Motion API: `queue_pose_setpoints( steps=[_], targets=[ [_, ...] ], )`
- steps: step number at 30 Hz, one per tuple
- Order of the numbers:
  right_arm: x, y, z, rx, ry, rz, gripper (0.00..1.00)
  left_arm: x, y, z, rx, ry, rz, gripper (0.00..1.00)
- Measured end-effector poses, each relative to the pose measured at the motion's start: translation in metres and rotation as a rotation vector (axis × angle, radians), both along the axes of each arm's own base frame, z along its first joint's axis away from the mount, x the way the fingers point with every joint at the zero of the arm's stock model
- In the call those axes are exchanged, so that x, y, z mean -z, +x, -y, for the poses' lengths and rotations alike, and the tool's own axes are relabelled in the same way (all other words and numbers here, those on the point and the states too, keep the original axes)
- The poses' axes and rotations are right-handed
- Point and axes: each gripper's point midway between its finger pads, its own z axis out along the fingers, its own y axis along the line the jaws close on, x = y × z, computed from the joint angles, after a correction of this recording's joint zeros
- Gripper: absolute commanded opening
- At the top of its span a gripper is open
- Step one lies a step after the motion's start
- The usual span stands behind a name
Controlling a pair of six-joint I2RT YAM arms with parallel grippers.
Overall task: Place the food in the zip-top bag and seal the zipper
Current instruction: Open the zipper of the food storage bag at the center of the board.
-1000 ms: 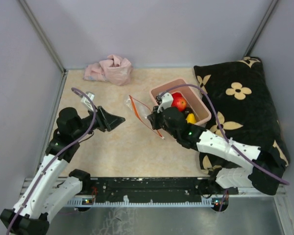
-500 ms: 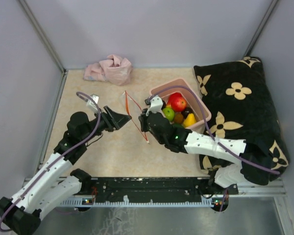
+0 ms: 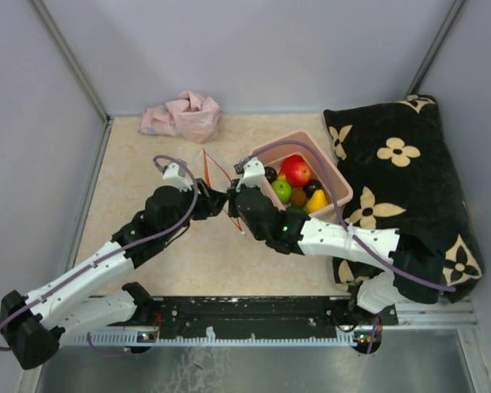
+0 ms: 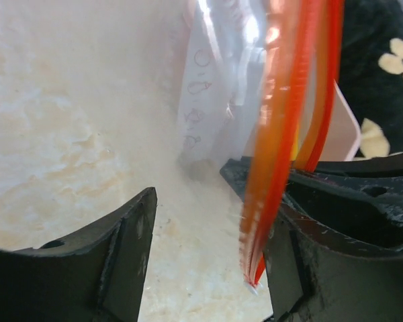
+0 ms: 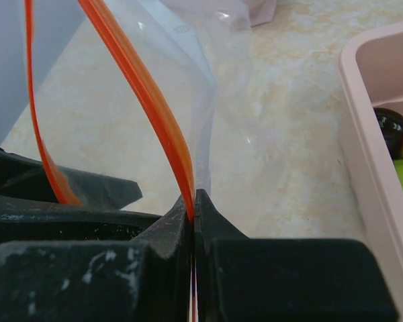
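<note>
**Grip state.** The right fingers (image 5: 195,200) are closed on one lip of the bag (image 4: 211,100), pinching it at the zipper strip (image 4: 282,134). They hold the bag up over the bench (image 3: 139,164), and its mouth gapes, with the two orange lips standing apart. The left fingers (image 3: 218,203) are spread open and grip nothing.

**Key relation.** In the left wrist view the strip crosses the gap between the left fingers and lies close to the far finger. Its long axis runs roughly across their closing line. In the inspector's judgement, a plain closing would catch a lip, but it is unclear whether one lip or both.

**Food.** All of the food (image 3: 299,172) lies in the pink tub (image 3: 280,144), just beside the right arm and on the far side of the bag from the left arm.

**Room.** There is open bench to the left of the bag. The cloth (image 3: 182,115) and the pillow (image 3: 401,155) lie well apart from it. The tub wall stands near the bag, which limits any swing to the right.
</note>
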Motion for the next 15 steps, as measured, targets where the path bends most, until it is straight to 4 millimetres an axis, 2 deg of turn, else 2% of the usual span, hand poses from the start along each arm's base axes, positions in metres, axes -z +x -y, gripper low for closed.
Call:
queue_pose_setpoints(
  steps=[4, 8, 15],
  targets=[
    [0.005, 0.001, 0.001, 0.011, -0.016, -0.002, 0.0, -0.006, 0.007, -0.003, -0.045, 0.081, 0.026, 0.49],
    [0.005, 0.0, 0.0, 0.012, -0.017, -0.001, 0.0, -0.014, 0.012, -0.013, -0.095, 0.128, 0.054, 0.41],
    [0.005, 0.0, 0.001, 0.017, -0.016, -0.002, 0.0, 0.001, 0.013, -0.033, -0.157, 0.235, 0.031, 0.29]
  ],
)
